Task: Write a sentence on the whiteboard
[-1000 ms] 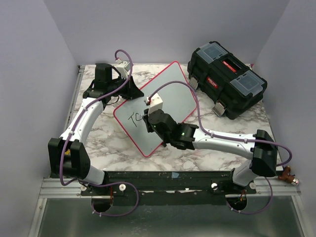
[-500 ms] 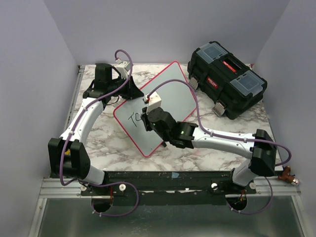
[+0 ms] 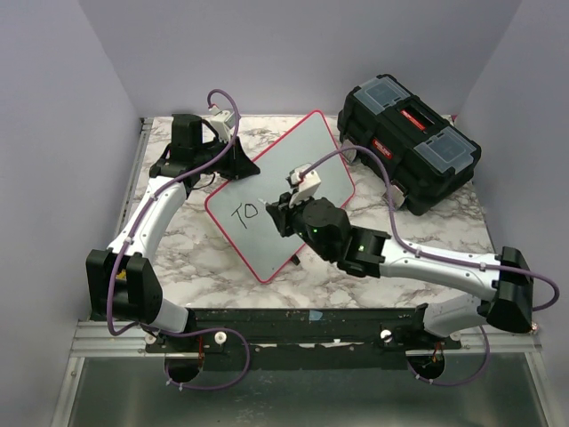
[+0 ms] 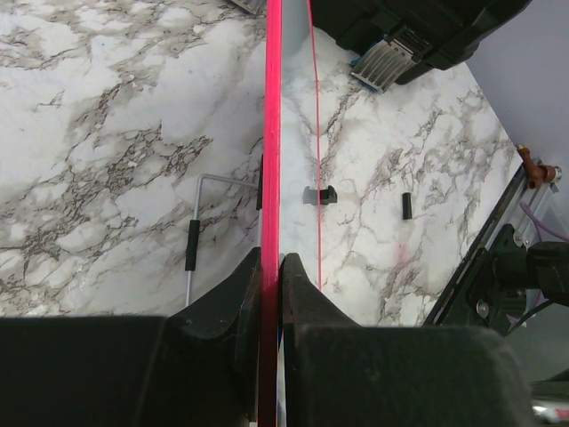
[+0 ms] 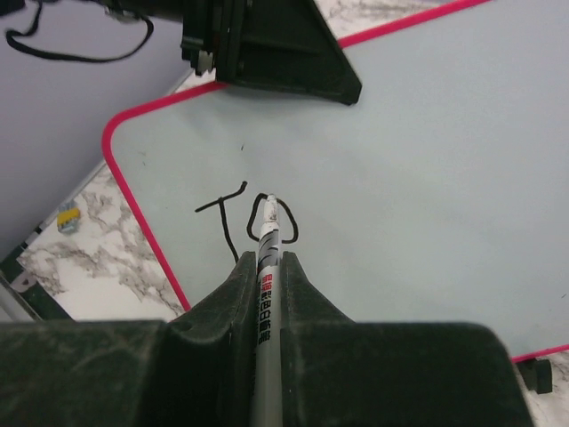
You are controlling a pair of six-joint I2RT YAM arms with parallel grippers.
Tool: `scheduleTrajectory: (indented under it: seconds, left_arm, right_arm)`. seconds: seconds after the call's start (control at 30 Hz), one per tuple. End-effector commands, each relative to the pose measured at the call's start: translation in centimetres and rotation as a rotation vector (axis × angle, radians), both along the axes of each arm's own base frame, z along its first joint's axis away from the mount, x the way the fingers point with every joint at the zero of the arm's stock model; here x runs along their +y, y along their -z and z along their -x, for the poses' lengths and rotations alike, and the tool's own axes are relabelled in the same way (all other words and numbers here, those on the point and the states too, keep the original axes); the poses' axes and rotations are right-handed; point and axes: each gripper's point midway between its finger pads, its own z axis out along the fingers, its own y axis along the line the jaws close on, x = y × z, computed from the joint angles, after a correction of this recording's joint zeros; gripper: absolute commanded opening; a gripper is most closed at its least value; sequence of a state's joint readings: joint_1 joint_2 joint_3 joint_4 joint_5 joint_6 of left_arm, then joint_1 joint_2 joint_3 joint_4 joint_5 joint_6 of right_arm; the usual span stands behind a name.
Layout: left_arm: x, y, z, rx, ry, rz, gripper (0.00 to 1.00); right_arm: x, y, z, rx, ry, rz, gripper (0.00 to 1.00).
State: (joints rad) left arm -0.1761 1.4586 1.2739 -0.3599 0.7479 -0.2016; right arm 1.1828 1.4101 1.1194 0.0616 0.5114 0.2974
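The whiteboard (image 3: 307,169), white with a red-pink rim, stands tilted on the marble table. My left gripper (image 3: 238,165) is shut on its far left edge; in the left wrist view the rim (image 4: 271,133) runs edge-on between the jaws. The sentence (image 3: 245,212) reads "To" in black near the board's left corner, also in the right wrist view (image 5: 249,216). My right gripper (image 3: 283,216) is shut on a grey marker (image 5: 267,267), whose tip (image 5: 271,203) sits over the "o".
A black toolbox (image 3: 409,142) with grey latches stands at the back right, close to the board's far corner. The board's wire stand (image 4: 197,236) rests on the marble behind it. Grey walls close in left, right and back.
The "o" has been closed after the "T". My right arm has swung to the right and its wrist has shifted right over the board. The left arm has not moved.
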Motion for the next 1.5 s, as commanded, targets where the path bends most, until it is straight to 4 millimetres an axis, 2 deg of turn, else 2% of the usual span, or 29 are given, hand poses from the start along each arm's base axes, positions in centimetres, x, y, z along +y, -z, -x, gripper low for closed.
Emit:
scheduleTrajectory:
  seconds: [0.0, 0.23, 0.4, 0.93, 1.2, 1.47]
  left_arm:
    - [0.2, -0.1, -0.3, -0.092, 0.010, -0.064, 0.00]
    - [0.1, 0.2, 0.0, -0.086, 0.017, -0.071, 0.00]
    - [-0.2, 0.1, 0.1, -0.086, 0.027, -0.069, 0.00]
    - [-0.5, -0.2, 0.6, -0.094, 0.039, -0.070, 0.00]
    - [-0.7, 0.0, 0.7, -0.092, 0.043, -0.079, 0.00]
    - [-0.9, -0.2, 0.9, -0.099, 0.049, -0.075, 0.00]
  right_arm:
    - [-2.4, -2.0, -1.1, -0.062, 0.076, -0.071, 0.01]
    - [-3.7, -0.4, -2.7, -0.038, 0.095, -0.053, 0.01]
    - [-3.1, 0.6, -3.3, -0.020, 0.068, -0.034, 0.01]
    - [-1.2, 1.3, -3.1, 0.006, -0.008, -0.027, 0.01]
    - [-0.7, 0.9, -3.9, 0.007, 0.016, -0.023, 0.01]
    - [-0.2, 1.7, -4.3, 0.024, 0.024, -0.008, 0.01]
